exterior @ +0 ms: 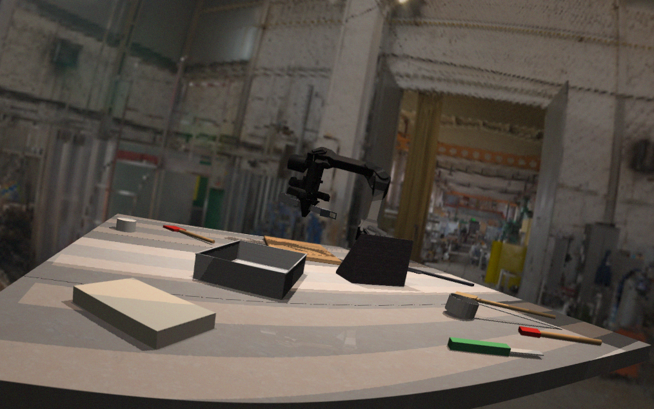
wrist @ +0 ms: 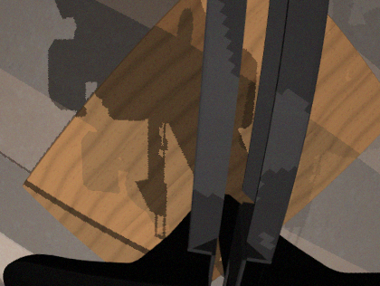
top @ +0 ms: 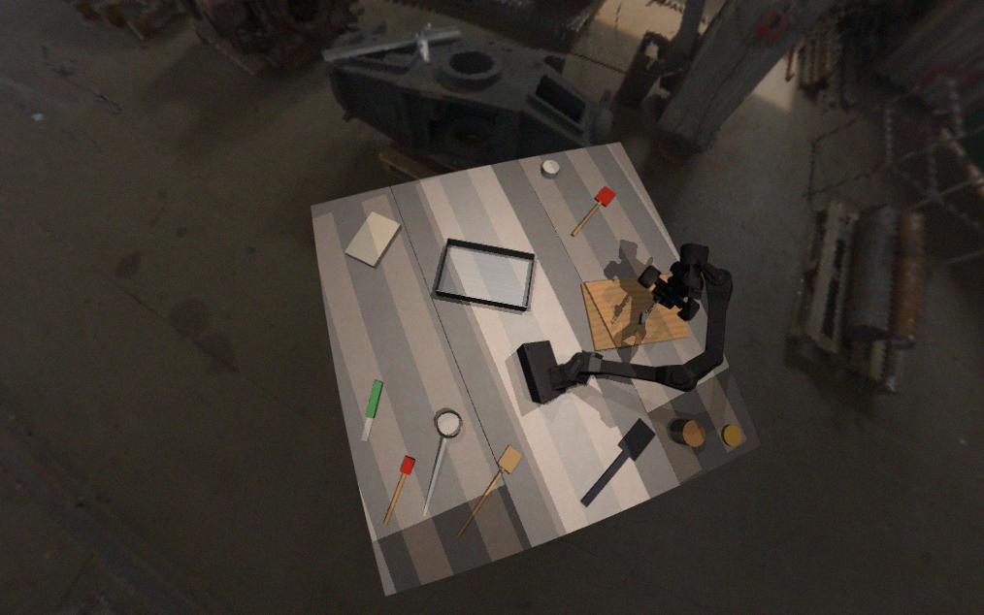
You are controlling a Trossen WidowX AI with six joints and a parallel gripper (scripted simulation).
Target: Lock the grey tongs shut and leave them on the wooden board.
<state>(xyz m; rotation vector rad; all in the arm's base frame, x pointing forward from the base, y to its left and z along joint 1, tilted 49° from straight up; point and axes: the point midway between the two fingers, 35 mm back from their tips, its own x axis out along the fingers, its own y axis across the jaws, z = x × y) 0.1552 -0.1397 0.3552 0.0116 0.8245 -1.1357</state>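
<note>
My gripper (top: 661,296) (exterior: 304,213) (wrist: 215,202) is shut on the grey tongs (top: 647,313) (exterior: 325,211) (wrist: 214,136) and holds them in the air above the wooden board (top: 667,327) (exterior: 284,244) (wrist: 344,72). The tongs stick out on both sides of the fingers in the exterior view, a little tilted, their left end higher. Their two arms run close together with a narrow gap in the wrist view. Whether the lock is engaged does not show. The roasting tin (top: 478,300) (exterior: 231,277) stands apart from the board, with no tongs on it.
A red-headed spatula (top: 605,195) (exterior: 173,228) and a pale round pot (top: 549,169) (exterior: 126,225) lie beyond the board. The arm's base (top: 538,373) (exterior: 380,262) stands near it. A black turner (top: 637,439) and an orange-topped jar (top: 692,434) are on the near side. A cream block (top: 374,239) (exterior: 139,304) lies past the tin.
</note>
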